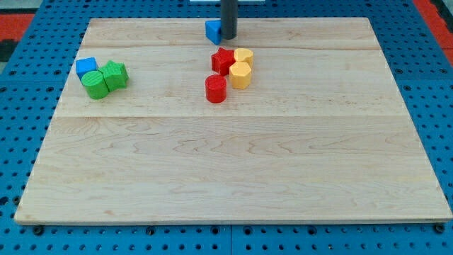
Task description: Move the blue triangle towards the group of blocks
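The blue triangle (212, 30) lies near the view's top edge of the wooden board (233, 170), a little left of centre. My tip (228, 37) stands just to its right, touching or almost touching it. Below them sits a group of blocks: a red star-shaped block (223, 60), a yellow block (244, 57), a second yellow block (241, 74) and a red cylinder (216, 89). The triangle is a short gap above this group.
At the view's left sits another cluster: a blue block (85, 67), a green cylinder (94, 84) and a green block (115, 74). A blue pegboard (21, 106) surrounds the board.
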`<state>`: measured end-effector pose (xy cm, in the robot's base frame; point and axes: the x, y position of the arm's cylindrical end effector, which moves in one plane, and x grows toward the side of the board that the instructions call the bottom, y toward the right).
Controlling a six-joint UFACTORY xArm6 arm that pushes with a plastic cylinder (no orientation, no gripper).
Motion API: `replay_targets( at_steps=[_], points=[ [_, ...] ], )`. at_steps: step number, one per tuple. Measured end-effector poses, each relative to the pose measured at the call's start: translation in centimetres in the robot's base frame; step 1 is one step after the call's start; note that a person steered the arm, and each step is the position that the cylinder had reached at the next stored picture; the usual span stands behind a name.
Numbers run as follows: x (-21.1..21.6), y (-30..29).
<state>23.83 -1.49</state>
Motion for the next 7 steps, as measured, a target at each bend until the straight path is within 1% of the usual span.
replay_targets(
  at_steps=[1, 2, 3, 4, 5, 6, 7],
  points=[
    [-1.3, -2.3],
    [-4.4, 0.5],
    [-2.2, -6.1],
    [1.6, -14.5],
    [4.8, -20.1],
    [4.7, -20.3],
    [5.8, -20.3]
  ],
)
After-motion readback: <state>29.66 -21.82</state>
